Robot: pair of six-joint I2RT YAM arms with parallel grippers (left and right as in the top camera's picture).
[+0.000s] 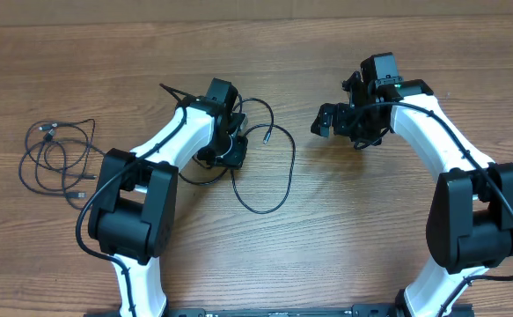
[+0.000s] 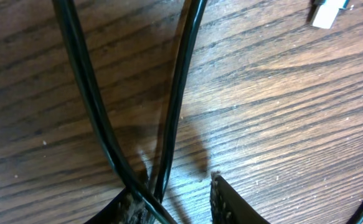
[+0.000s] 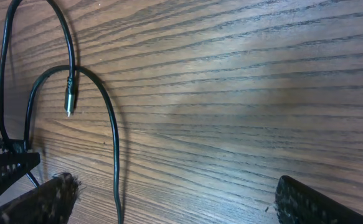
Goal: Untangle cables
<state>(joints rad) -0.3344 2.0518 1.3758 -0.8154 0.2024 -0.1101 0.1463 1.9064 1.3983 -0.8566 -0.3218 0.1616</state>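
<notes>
Left fingers (image 2: 226,205): partly apart, low in the left wrist frame. 2 strands of the loose cable (image 2: 88,93) run down into the gap and cross against the finger at lower left. The finger at lower centre stands clear of them, so nothing is clamped.
Right fingers (image 3: 312,202): spread wide at the 2 lower corners of the right wrist frame, with a strand of black cable on the wood between them, holding nothing.
Loose cable, overhead: thin and black, left of centre. It loops around the left fingers and sweeps out in 1 wide curve toward the lower middle, lying flat on the bench (image 1: 370,238).
Plug tip (image 1: 265,137): small and silver-grey, just right of the left fingers inside that curve. It also shows at the left of the right wrist frame, pointing down.
Coiled cables (image 1: 58,158): far left of the overhead frame, a slack tangle of thin black loops, apart from both sets of fingers.
Bench: brown wood grain across every view.
</notes>
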